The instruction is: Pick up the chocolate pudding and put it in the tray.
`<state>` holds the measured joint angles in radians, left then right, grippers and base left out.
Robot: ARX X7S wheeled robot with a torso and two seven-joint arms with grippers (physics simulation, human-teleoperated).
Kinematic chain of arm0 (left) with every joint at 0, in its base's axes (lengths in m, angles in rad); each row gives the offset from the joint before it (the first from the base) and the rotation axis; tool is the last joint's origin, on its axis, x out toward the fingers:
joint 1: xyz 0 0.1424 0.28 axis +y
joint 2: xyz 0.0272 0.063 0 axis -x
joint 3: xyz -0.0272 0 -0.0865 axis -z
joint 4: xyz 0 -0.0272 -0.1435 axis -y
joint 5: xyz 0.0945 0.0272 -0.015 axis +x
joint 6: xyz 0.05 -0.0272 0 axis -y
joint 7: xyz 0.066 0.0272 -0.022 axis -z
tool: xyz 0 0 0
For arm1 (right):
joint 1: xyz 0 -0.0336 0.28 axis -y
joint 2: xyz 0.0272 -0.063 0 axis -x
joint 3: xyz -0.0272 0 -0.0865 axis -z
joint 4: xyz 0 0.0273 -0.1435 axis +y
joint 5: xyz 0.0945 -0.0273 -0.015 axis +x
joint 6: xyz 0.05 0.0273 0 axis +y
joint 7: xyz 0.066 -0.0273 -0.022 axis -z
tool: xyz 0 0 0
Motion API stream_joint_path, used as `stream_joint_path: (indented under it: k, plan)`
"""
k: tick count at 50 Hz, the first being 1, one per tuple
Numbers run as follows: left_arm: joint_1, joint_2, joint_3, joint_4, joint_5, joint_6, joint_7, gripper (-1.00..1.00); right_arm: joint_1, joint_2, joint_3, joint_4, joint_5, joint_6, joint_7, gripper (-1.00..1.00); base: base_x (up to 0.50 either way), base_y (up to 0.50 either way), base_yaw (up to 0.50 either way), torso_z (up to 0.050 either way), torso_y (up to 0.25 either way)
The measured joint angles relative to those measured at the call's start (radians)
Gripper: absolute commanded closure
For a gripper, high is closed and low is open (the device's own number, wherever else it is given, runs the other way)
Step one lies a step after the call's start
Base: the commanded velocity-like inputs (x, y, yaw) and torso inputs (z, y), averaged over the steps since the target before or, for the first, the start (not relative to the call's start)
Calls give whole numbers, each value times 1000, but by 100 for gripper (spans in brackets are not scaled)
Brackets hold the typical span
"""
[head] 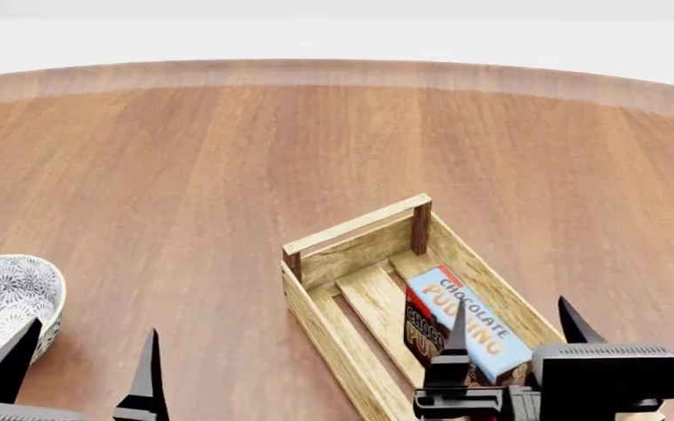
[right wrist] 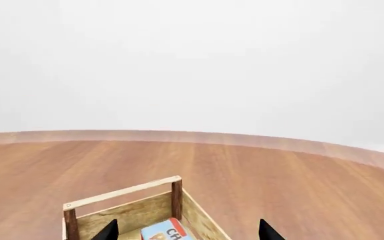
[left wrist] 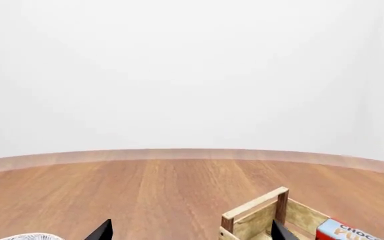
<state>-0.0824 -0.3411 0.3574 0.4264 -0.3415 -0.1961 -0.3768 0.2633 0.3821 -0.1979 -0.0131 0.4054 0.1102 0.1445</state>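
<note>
Chocolate pudding (head: 469, 324) lying inside the tray (head: 327, 326) on the wooden worktop (head: 197, 158), right tool (head: 512, 326) spread wide above it, holding nothing, left tool (head: 80, 364) wide too, beside a patterned bowl (head: 3, 298)

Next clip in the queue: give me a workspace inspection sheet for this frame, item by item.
Surface: round wooden table, bare wood over most of it.
Job's things: chocolate pudding lies inside the tray, light-blue face up, near the tray's right wall.
Clutter: patterned bowl at the table's left, apart from the tray.
Grippers: right gripper open above the pudding, fingers spread, holding nothing; left gripper open beside the bowl, holding nothing.
Cables: nothing seen.
Surroundings: plain white backdrop beyond the table edge; nothing else seen.
</note>
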Motion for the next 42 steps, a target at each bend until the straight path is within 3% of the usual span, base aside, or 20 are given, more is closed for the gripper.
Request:
stream_joint_path:
  k: [16, 42]
  plan:
    - [13, -27, -11, 104, -13, -31, -27, -100, -84, 55, 33, -265, 53, 43, 43, -100, 0, 0, 0, 0, 0]
    - [46, -57, -14, 223, -21, -42, -54, -100, -197, 103, 75, -500, 95, 31, 81, -100, 0, 0, 0, 0, 0]
